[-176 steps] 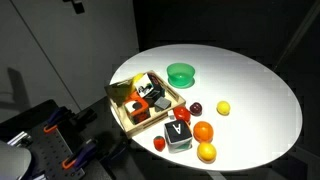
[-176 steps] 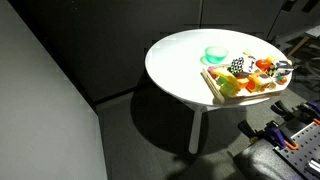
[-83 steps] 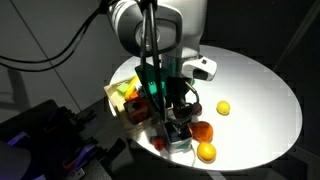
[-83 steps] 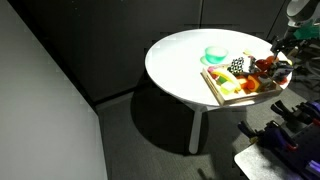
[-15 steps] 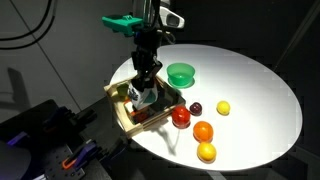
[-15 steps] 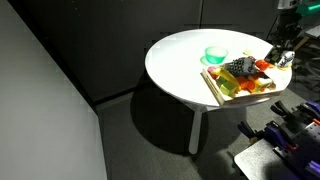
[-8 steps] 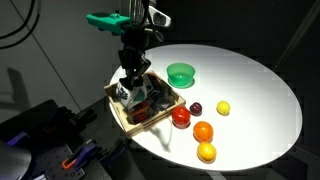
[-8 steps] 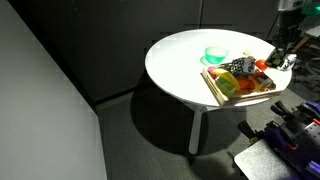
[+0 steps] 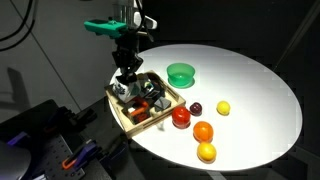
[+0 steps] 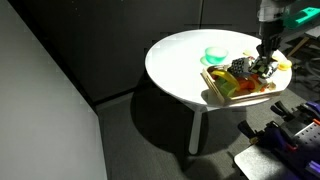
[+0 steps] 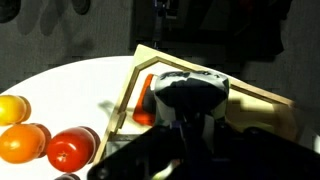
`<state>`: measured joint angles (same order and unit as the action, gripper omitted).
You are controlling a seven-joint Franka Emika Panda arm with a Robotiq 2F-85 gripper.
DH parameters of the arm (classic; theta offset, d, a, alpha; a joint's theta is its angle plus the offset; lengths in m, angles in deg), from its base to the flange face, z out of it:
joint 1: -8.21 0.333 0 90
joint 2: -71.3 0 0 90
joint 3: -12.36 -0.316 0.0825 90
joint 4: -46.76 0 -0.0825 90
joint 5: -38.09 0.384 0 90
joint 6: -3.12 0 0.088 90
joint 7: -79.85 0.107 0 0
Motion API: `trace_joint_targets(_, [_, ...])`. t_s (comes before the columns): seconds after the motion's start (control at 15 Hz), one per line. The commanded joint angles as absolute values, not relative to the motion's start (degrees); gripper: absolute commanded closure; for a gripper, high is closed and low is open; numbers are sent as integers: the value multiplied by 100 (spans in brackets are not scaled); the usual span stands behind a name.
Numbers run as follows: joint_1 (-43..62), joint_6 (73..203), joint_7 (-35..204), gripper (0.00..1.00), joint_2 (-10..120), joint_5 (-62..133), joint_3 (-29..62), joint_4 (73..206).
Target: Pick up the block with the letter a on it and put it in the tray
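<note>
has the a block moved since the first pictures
Yes. The block left its spot beside the orange fruit and is now at the tray, under the gripper.

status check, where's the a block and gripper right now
Gripper low over tray, shut on block with the letter a. Block over tray corner. Other pieces crowd tray.

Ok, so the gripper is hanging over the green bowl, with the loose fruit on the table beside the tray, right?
Not quite. In an exterior view the gripper hangs over the tray, not the green bowl, which stands beside the tray. The rest holds: the loose fruit lies on the table beside the tray.
</note>
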<state>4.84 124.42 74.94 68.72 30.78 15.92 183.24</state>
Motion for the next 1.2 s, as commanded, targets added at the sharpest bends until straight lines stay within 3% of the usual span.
trace_joint_targets(0.0, [577,12515,7410,95,6679,3141,1480,18235])
trace_joint_targets(0.93, [691,13236,7472,94,5926,3111,1341,18033])
trace_joint_targets(1.0, [689,13269,7493,75,5870,3102,1347,18005])
trace_joint_targets(1.07, [684,13279,7492,64,5835,3110,1351,17981])
trace_joint_targets(1.13, [678,13282,7493,62,5817,3114,1357,17967])
